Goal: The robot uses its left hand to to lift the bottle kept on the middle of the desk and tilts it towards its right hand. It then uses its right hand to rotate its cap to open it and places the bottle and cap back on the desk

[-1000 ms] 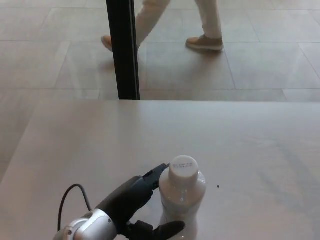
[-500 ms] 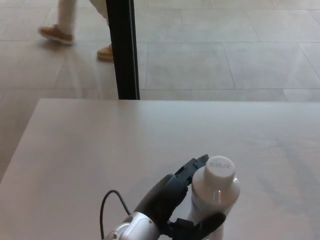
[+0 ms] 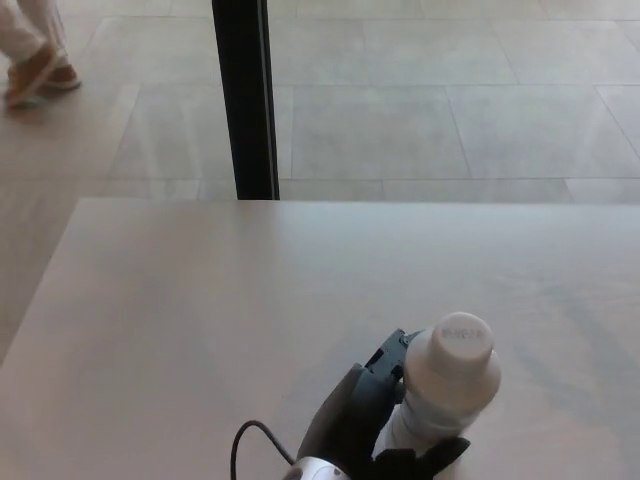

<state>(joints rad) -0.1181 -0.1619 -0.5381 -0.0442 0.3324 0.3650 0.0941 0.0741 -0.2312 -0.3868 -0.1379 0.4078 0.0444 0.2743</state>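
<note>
Head view. Left hand (image 3: 362,425), black, enters at the picture's bottom edge w/ fingers (image 3: 392,352) and thumb clamped around the white bottle (image 3: 440,400). Bottle is held near the desk's (image 3: 200,300) near edge, roughly mid-width, tilted so its top leans toward the robot's right; whether its base touches the desk cannot be told. White cap (image 3: 462,338) sits on the bottle's neck, embossed lettering on top too small to read. A thin black cable (image 3: 252,440) loops beside the wrist. Right hand not in view. Beyond the desk's far edge: tiled floor (image 3: 450,110), a black vertical post (image 3: 245,100), and a person's shoes (image 3: 38,72) at the picture's upper-left corner.
</note>
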